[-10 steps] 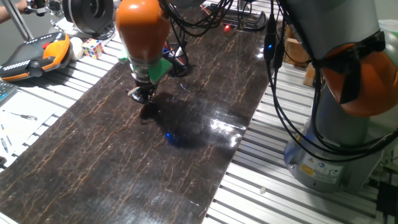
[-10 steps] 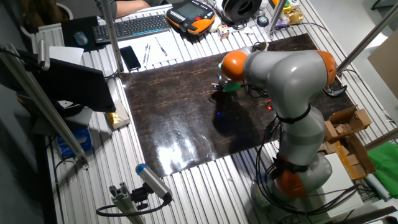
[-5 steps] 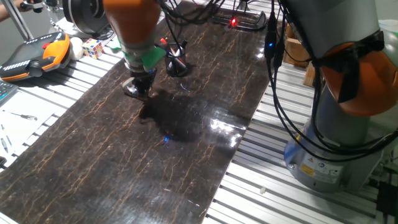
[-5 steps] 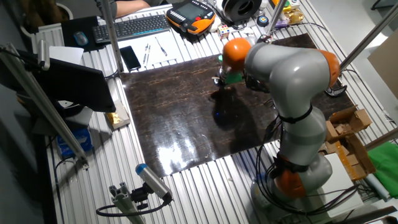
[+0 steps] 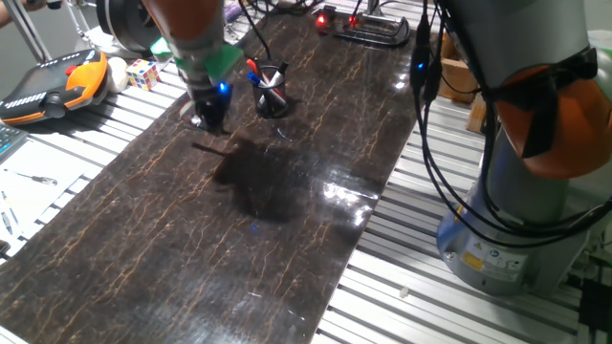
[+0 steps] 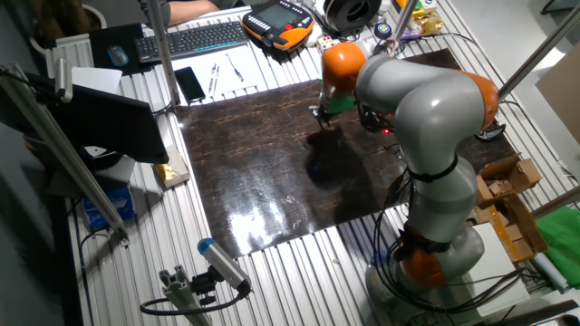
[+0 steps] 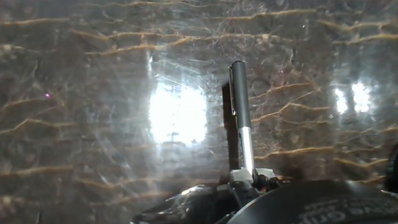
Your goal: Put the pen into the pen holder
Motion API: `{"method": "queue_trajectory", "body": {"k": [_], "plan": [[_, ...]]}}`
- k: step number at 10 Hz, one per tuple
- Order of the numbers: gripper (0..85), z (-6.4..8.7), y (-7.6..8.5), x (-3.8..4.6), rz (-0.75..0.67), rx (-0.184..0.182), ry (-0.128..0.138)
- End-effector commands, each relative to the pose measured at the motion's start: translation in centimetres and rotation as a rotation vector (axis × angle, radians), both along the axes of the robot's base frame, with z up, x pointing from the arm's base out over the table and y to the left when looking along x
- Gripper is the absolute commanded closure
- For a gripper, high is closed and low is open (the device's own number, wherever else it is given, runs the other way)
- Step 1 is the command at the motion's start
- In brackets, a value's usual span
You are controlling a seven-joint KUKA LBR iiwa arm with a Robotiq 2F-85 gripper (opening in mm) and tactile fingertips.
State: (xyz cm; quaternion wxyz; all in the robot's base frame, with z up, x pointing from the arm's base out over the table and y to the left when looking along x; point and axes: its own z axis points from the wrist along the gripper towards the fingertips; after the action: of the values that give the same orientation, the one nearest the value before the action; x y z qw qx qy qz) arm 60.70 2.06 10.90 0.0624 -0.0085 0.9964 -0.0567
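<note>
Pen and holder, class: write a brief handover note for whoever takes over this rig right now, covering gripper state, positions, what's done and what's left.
Gripper: shut on the pen, which sticks out from the jaws above the dark mat.
Holder: upright on the mat beside the gripper, red and blue pens already inside.
Done: pen picked up and lifted.
Left: carry it over the holder, lower it in, release.

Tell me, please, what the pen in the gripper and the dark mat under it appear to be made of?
The pen: a glossy black barrel, probably plastic, with a shiny silvery section toward the gripper, likely metal from its bright highlight. The mat: a dark sheet with golden marble-like veins; its strong lamp reflections suggest a smooth glossy laminate or vinyl, though real stone cannot be excluded.
</note>
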Motion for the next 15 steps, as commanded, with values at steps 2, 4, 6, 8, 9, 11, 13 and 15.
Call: {"method": "queue_trajectory", "body": {"k": [2, 4, 6, 8, 9, 11, 13, 15], "plan": [[84.3, 1.7, -0.7, -0.06, 0.042, -0.005, 0.029], [84.3, 3.2, -1.7, -0.43, 0.102, -0.01, 0.059], [84.3, 4.3, -2.5, -0.85, 0.151, -0.02, 0.083], [84.3, 5.2, -3.1, -1.35, 0.188, -0.034, 0.107], [84.3, 5.6, -3.4, -1.54, 0.209, -0.038, 0.122], [84.3, 6.3, -3.9, -1.75, 0.269, -0.062, 0.155], [84.3, 7.2, -4.4, -2.22, 0.319, -0.097, 0.161], [84.3, 8.0, -4.3, -2.79, 0.355, -0.125, 0.171]]}}
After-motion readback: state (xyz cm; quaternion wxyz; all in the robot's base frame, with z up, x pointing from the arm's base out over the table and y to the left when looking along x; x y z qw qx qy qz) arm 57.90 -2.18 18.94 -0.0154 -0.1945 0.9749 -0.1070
